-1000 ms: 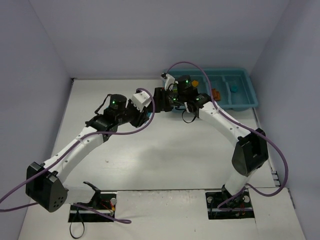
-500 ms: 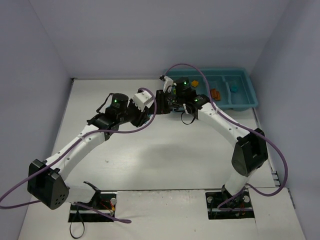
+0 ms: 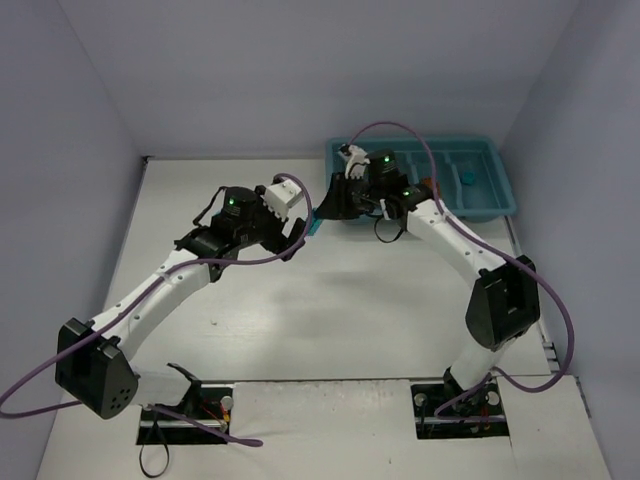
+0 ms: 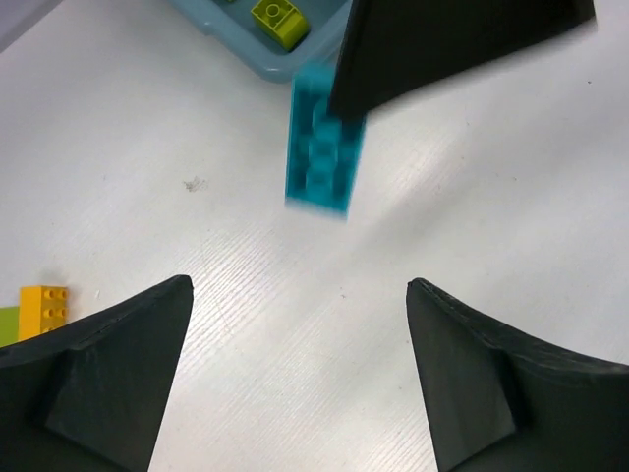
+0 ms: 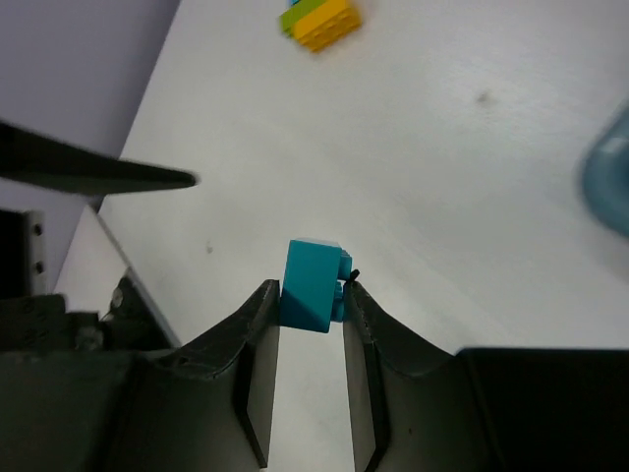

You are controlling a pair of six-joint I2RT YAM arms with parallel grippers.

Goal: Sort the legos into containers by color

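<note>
My right gripper is shut on a cyan-blue lego, held above the table just left of the teal tray with its containers. From the left wrist, that lego hangs from a dark right finger near the tray's corner. My left gripper stands open and empty just below it. In the top view the two grippers, left and right, are close together. A yellow and green clump lies on the table.
A yellow-green lego lies in the tray's nearest compartment. Farther right in the tray sit an orange piece and a cyan piece. Grey walls close in the table on three sides.
My left gripper has opened and let go of the cyan-blue lego. The right gripper closed on it and shifted slightly right, toward the tray.
</note>
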